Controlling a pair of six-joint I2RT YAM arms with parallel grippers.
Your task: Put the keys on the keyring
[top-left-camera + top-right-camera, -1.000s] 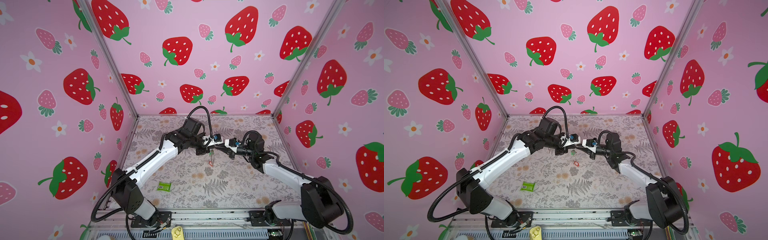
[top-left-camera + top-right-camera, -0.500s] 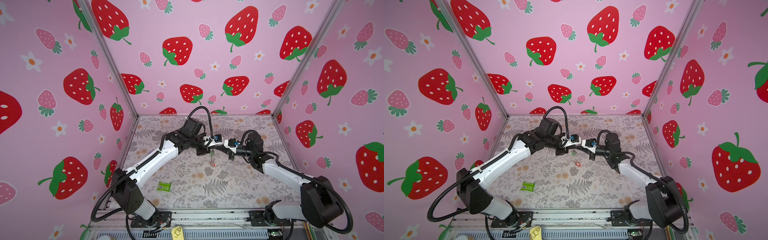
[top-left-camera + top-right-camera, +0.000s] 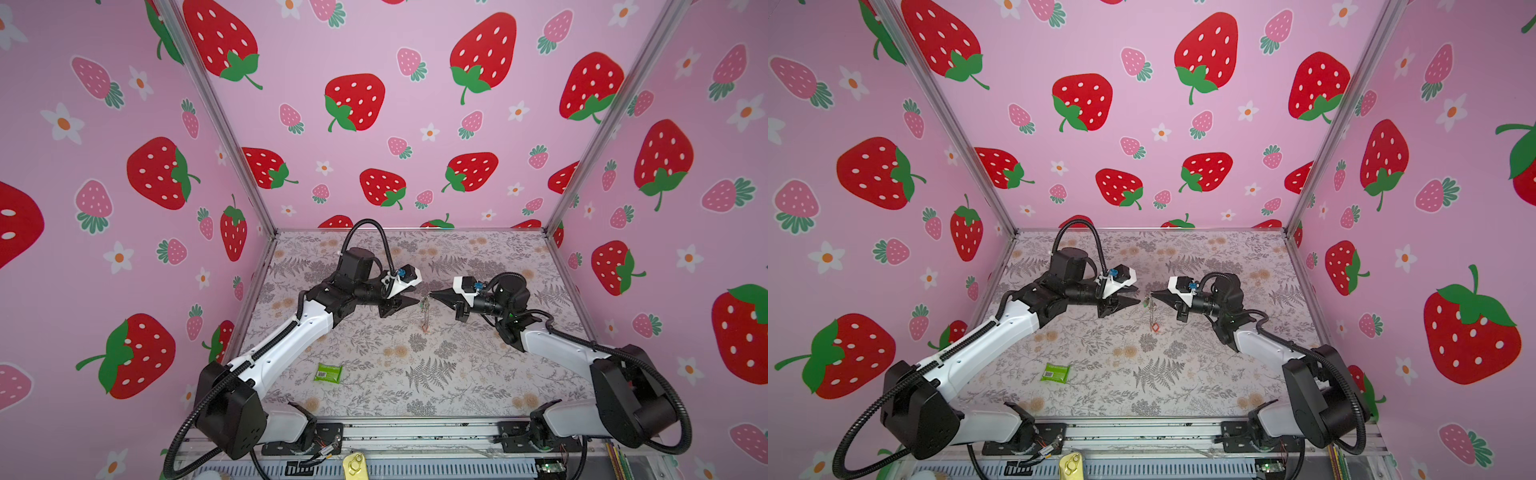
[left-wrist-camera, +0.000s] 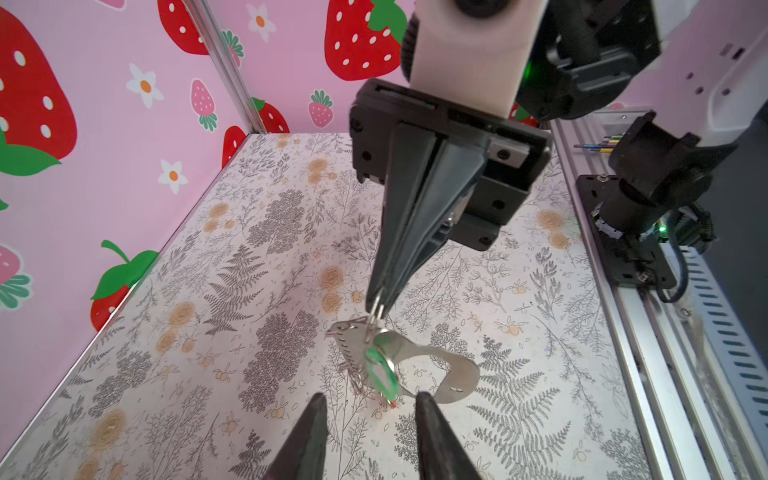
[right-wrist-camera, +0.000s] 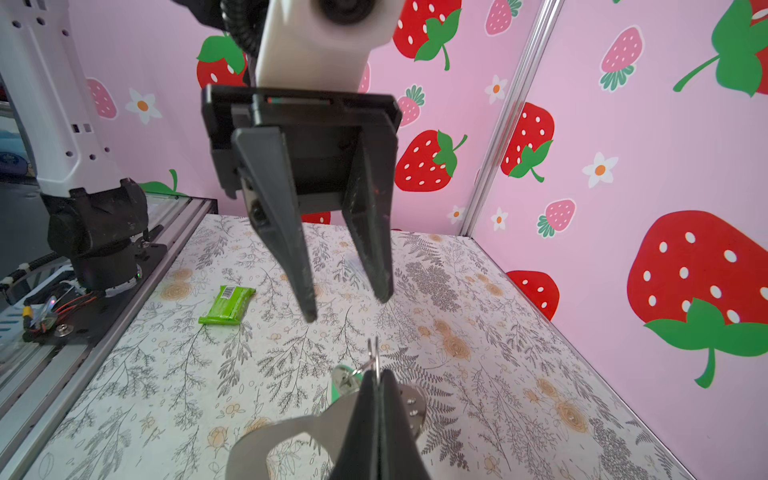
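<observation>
Currently my right jaws are clamped on a small metal ring [image 4: 376,309], with the green key tag [image 4: 380,368] and keyring strap [image 4: 461,374] dangling beneath. My left jaws stand parted, empty, just beside. Light and swingy, I judge: grip the tag's flat faces.

1. In both top views the hanging cluster of small silver metal rings [image 3: 424,311] is too small to tell ring from ring.
2. In the left wrist view the green plastic key tag [image 4: 380,368] hides nearly all of the tiny red-orange plastic key tag [image 4: 392,403].
3. In the right wrist view the pale mauve-grey strap loop [image 5: 286,426] runs off the picture's edge.
</observation>
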